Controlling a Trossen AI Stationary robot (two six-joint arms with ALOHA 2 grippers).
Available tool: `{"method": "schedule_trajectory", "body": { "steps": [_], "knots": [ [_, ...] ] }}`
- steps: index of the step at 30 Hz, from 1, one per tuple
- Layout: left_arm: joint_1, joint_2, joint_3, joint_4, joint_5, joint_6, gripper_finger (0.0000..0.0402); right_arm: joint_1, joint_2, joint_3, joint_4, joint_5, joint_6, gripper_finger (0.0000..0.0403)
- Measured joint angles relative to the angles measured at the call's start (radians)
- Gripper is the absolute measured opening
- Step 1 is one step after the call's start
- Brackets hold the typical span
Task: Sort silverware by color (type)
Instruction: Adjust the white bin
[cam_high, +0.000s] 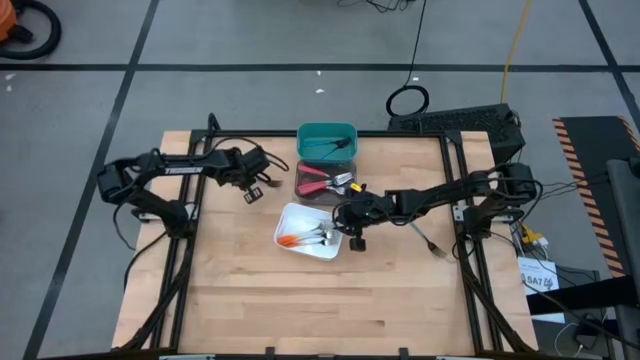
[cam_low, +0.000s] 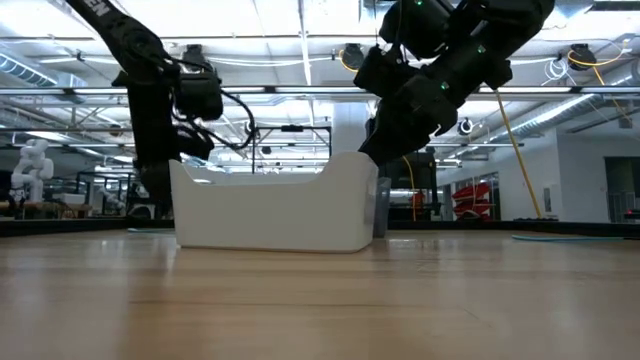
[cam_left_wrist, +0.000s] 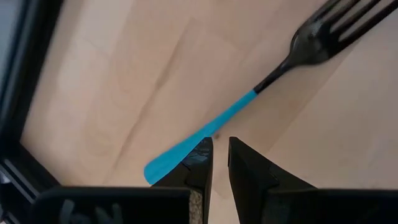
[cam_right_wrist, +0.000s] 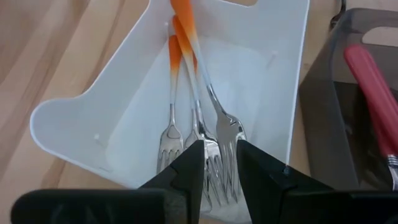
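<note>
A blue-handled fork (cam_left_wrist: 217, 121) lies flat on the wooden table. My left gripper (cam_left_wrist: 221, 144) hangs just above its handle, pointing steeply down, open by a narrow gap with nothing in it; in the high view it (cam_high: 255, 188) is at the table's far left. My right gripper (cam_high: 350, 228) reaches over the right end of the white bin (cam_high: 300, 216), part open with nothing in it. Four orange-handled forks (cam_right_wrist: 171, 112) lie on the bin's floor. My right gripper has nothing between its two fingers, and the forks lie below the gap. The fingers slant down from the table's right side above the forks. Their handles point away toward the bin's far rim.
A dark bin (cam_high: 305, 172) with red-handled forks (cam_right_wrist: 367, 74) stands just behind the white bin, and a teal bin (cam_high: 326, 130) behind that. One loose fork (cam_high: 430, 240) lies on the table under my right arm. The near half of the table is bare wood.
</note>
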Motion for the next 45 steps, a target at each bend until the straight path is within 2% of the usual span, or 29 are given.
{"method": "schedule_trajectory", "body": {
  "steps": [10,18,24,28,36,38,42,45],
  "knots": [
    [0.000,0.022,0.000,0.005,0.001,0.001,0.0053,0.000,-0.055,0.000,-0.112,0.000,-0.048,0.0089],
    [0.000,0.022,0.000,0.010,0.060,0.000,0.0053,-0.007,-0.095,-0.001,-0.163,-0.002,-0.153,0.0089],
    [0.000,0.022,0.000,0.002,0.063,0.001,0.0053,0.002,-0.145,-0.002,-0.178,-0.023,-0.136,0.0089],
    [0.000,0.022,0.000,0.003,0.063,0.003,0.0053,0.044,-0.164,-0.002,-0.171,-0.116,-0.072,0.0089],
    [0.002,0.021,0.000,0.009,0.063,-0.008,0.0053,0.182,-0.139,-0.002,-0.055,-0.109,0.007,0.0089],
    [0.006,0.021,0.000,0.011,0.064,-0.009,0.0053,0.215,-0.132,-0.002,-0.021,-0.088,0.031,0.0089],
    [0.011,0.021,0.000,0.013,0.064,-0.015,0.0053,0.275,-0.106,-0.001,0.027,0.020,0.054,0.0089],
    [0.010,0.021,0.001,0.016,0.064,-0.019,0.0053,0.307,-0.087,-0.001,0.045,0.045,0.080,0.0089]
  ]
}}
